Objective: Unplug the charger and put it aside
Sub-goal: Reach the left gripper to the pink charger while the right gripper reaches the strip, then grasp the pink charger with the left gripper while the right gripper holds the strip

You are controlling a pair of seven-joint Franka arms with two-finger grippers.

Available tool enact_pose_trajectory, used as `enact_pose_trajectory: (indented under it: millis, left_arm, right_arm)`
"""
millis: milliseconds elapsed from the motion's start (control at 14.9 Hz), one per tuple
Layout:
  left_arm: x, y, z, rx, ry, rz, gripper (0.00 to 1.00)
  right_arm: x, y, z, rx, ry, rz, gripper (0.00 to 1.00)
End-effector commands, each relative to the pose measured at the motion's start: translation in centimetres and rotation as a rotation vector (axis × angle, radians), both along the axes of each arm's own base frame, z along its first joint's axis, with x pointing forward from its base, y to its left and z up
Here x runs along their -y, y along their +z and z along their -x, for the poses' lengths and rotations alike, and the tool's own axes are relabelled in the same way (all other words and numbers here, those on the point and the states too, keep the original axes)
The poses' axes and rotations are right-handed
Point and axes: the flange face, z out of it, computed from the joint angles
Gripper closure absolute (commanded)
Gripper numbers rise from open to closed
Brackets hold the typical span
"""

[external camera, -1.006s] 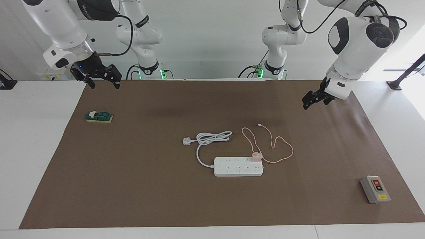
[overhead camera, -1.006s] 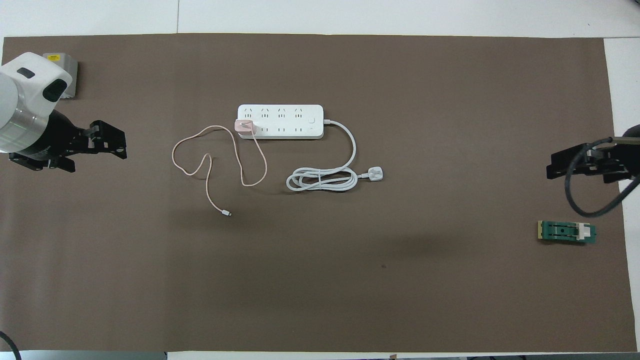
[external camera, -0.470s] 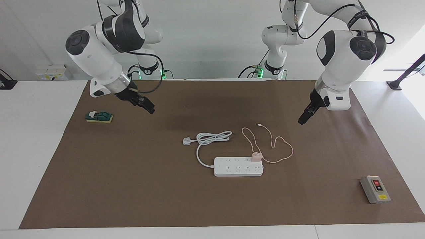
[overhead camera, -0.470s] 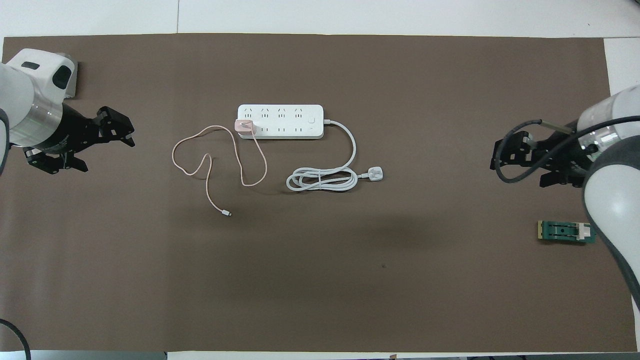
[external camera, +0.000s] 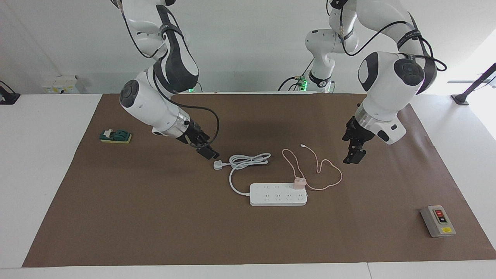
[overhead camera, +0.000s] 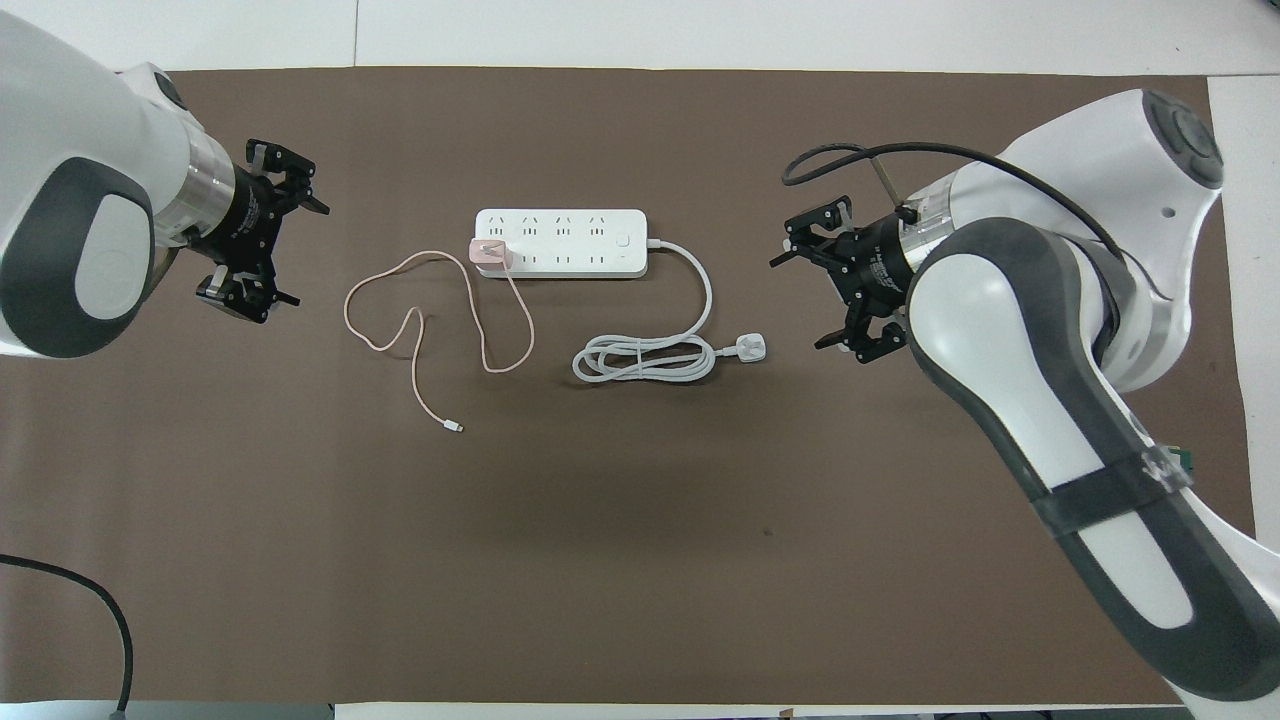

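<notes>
**Charger plugged in, both grippers spread**

Brown mat (external camera: 155,217) covers the table. On it the charger (external camera: 299,183) sits plugged into the power strip (external camera: 278,195). Left gripper (external camera: 354,149) hangs beside the pink cable (external camera: 329,170), fingers apart; right gripper (external camera: 204,149), likewise spread, hangs by the white plug (external camera: 218,164).

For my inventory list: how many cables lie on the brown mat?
2: the thin pink charger cable, toward the left arm's end, and the power strip thick white cord, toward the right arm's end.

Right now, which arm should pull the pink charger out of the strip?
Left. The charger sits at the power strip's end toward the left arm, and the left gripper, jaws open, hangs beside its cable. The right gripper is over the white plug.
</notes>
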Motion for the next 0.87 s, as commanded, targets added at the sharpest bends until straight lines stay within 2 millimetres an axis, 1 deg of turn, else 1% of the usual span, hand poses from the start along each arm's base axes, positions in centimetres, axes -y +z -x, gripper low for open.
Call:
enact_pose_trajectory:
  millis: [0, 67, 134, 201, 268, 335, 402, 470, 537, 738, 805]
  left_arm:
    - [3.8, -2.2, -0.9, 0.0, 0.091, 0.014, 0.0]
    - [4.9, -2.9, -0.9, -0.003, 0.126, 0.016, 0.0]
    - [5.9, -3.6, -0.8, -0.007, 0.17, 0.018, 0.0]
    - [7.4, -4.5, -0.5, -0.016, 0.208, 0.015, 0.0]
    - [9.0, -5.6, -0.3, -0.023, 0.229, 0.007, 0.0]
    - [9.7, -7.0, -0.4, -0.026, 0.228, -0.01, 0.0]
    - [10.0, -8.1, -0.5, -0.029, 0.224, -0.025, 0.0]
    - [11.0, -9.2, -0.3, -0.037, 0.214, -0.034, 0.0]
    - [12.0, -9.4, -0.3, -0.029, 0.203, -0.028, 0.0]
    - [12.9, -11.5, -0.9, -0.029, 0.192, -0.039, 0.0]
    - [13.1, -11.7, -1.3, -0.022, 0.191, -0.045, 0.0]
  right_arm:
    - [-3.6, -3.1, -3.6, -0.086, -0.146, -0.084, 0.0]
    - [-4.5, -4.0, -4.5, -0.118, -0.195, -0.127, 0.0]
    - [-5.8, -4.9, -4.7, -0.143, -0.208, -0.154, 0.0]
    - [-6.2, -5.4, -4.7, -0.159, -0.215, -0.172, 0.0]
    - [-6.3, -6.4, -4.7, -0.188, -0.232, -0.2, 0.0]
    - [-6.1, -7.5, -5.1, -0.211, -0.252, -0.223, 0.0]
    - [-6.6, -8.0, -5.6, -0.217, -0.25, -0.234, 0.0]
    - [-6.6, -8.9, -6.5, -0.224, -0.253, -0.244, 0.0]
    - [-6.8, -9.7, -7.7, -0.226, -0.252, -0.259, 0.0]
    - [-8.6, -12.5, -10.2, -0.235, -0.227, -0.301, 0.0]
    - [-8.8, -13.3, -10.8, -0.238, -0.234, -0.318, 0.0]
